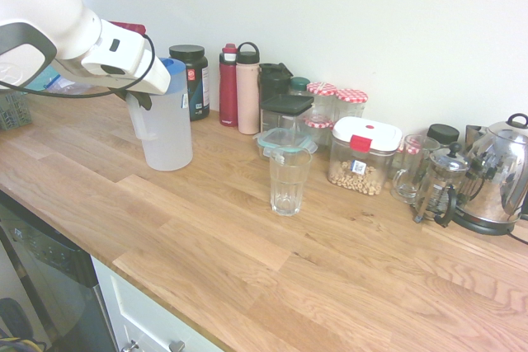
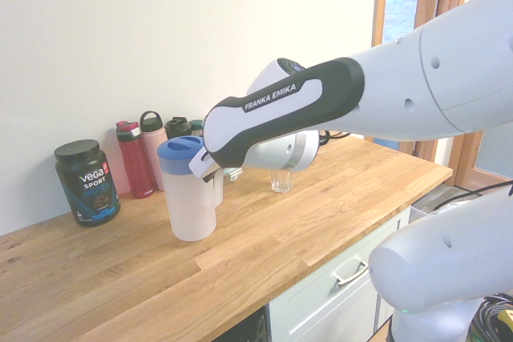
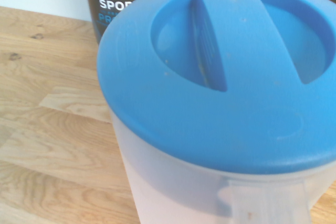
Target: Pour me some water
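Directions as in first exterior view. Pincer (image 1: pixel 142 100) together, clamped on the handle (image 1: pixel 142 119) of the frosted jug (image 1: pixel 169 138). Jug upright just above the counter (image 1: pixel 206 245), left side, blue lid (image 3: pixel 241 119) on. Water (image 1: pixel 167 150) in the jug, only faint through the wall; can't read the level. Clear glass (image 1: pixel 289 183) upright, right of the jug and well apart from it. Black Vega tub (image 2: pixel 86 184) just beyond the jug. Red bottle (image 1: pixel 228 88) and pink bottle (image 1: pixel 248 92) side by side at the wall, right of the tub. Container with white lid (image 1: pixel 363 158), tan rings inside, right of the glass. French press (image 1: pixel 441 183) and steel kettle (image 1: pixel 497 175) at far right.
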Tool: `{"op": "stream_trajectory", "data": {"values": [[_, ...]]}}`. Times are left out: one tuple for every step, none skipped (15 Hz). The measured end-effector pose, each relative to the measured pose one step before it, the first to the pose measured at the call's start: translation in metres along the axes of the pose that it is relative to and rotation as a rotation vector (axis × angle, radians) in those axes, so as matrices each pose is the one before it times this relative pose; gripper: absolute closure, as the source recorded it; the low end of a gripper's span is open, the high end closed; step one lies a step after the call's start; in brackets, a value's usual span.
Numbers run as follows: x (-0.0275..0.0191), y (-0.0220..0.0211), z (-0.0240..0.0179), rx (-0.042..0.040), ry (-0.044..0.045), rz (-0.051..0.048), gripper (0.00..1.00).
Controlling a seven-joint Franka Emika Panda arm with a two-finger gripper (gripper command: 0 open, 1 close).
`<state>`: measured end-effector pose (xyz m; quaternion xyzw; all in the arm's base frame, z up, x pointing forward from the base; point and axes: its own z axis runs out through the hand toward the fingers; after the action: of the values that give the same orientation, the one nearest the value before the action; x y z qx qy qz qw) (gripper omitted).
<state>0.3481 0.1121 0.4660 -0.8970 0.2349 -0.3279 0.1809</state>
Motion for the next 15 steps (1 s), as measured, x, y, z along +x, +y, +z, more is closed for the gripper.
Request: {"op": "stream_trajectory", "data": {"values": [[-0.00193, 0.00046, 0.0045, -0.00131, -0.00165, 0.00143, 1.0], [-0.00175, 0.00029, 0.00369, -0.0024, -0.00187, -0.00064, 0.0], [-0.00201, -0.00002, 0.00302, -0.00384, -0.00423, -0.00218, 0.0], [-0.00174, -0.0002, 0.0023, -0.00377, -0.00125, -0.00279, 0.0], [-0.00093, -0.00079, 0.00075, -0.00008, 0.00608, -0.00343, 0.0], [-0.00077, -0.00045, 0.00052, 0.00027, 0.00295, -0.00107, 0.0], [-0.00017, -0.00031, 0.00037, 0.00036, 0.00183, 0.00022, 0.0], [0.00021, 0.00022, 0.00054, -0.00223, 0.00187, -0.00118, 0.0], [0.00122, -0.00017, -0.0001, -0.00086, 0.00352, -0.00002, 0.0], [0.00167, -0.00042, -0.00069, 0.00136, 0.00397, 0.00027, 0.0], [0.0013, -0.00019, -0.00075, 0.00031, 0.00315, 0.00097, 0.0], [0.00171, 0.00061, -0.00107, -0.00164, 0.0017, 0.00244, 0.0], [0.00191, 0.00043, -0.00239, -0.00138, -0.0067, 0.00378, 0.0], [0.0036, 0.00006, -0.00562, -0.00076, -0.01274, 0.00364, 0.0], [0.00489, -0.00005, -0.00888, -0.00296, -0.01392, 0.00087, 0.0]]}}
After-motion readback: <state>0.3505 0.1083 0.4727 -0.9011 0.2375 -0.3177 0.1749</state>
